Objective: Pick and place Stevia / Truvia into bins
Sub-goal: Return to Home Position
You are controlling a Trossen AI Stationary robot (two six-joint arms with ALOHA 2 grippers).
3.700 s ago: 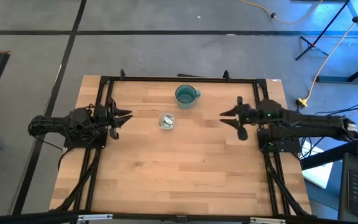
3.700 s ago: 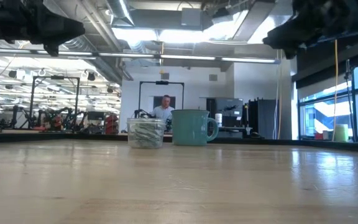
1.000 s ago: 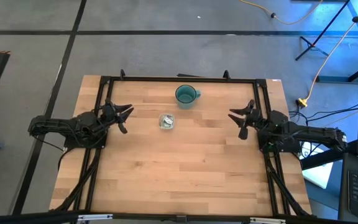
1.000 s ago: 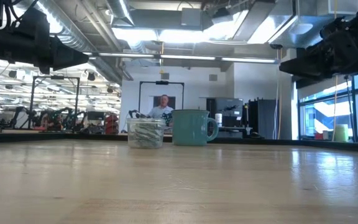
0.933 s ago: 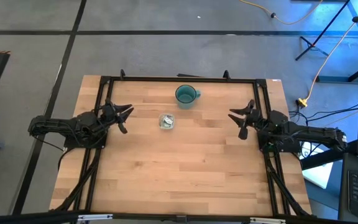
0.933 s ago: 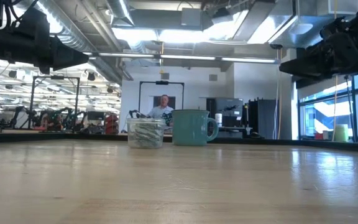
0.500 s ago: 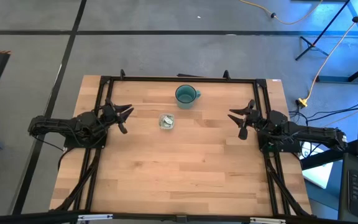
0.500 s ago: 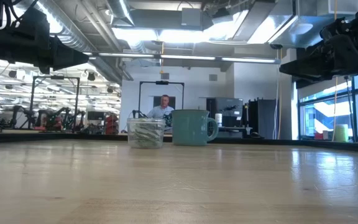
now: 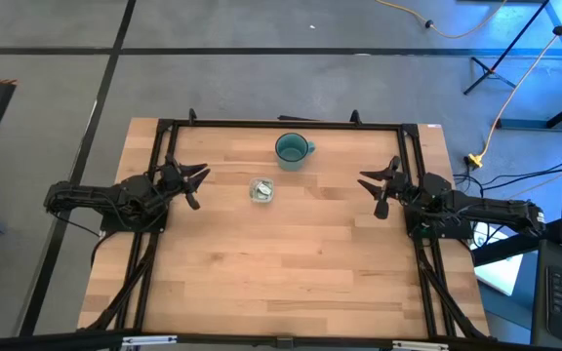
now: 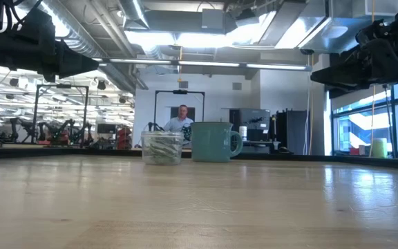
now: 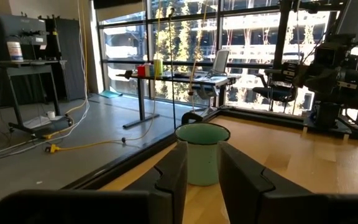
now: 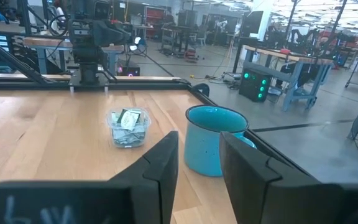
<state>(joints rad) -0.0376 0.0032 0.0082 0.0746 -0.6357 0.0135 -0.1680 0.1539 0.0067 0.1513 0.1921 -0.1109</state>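
Observation:
A small clear bin (image 9: pixel 261 190) stands on its base on the wooden table, at the far middle, and holds several pale green and white Stevia packets (image 12: pixel 127 122). No packets show loose on the table. My left gripper (image 9: pixel 199 187) hovers at the table's left edge, level, open and with nothing between its fingers. At the right edge my right gripper (image 9: pixel 371 193) hovers the same way, open, pointing toward the bin (image 12: pixel 128 129). In the low view the bin (image 10: pixel 162 148) stands just left of a mug, and both grippers (image 10: pixel 71 66) (image 10: pixel 321 73) are high above the table.
A teal mug (image 9: pixel 293 148) stands upright beyond the bin, near the table's far edge (image 12: pixel 213 140) (image 11: pixel 202 152). A black frame (image 9: pixel 281 124) runs along the table's far and side edges. A person (image 10: pixel 182 119) is far behind in the room. Bare wood (image 9: pixel 281 263) fills the table's near half.

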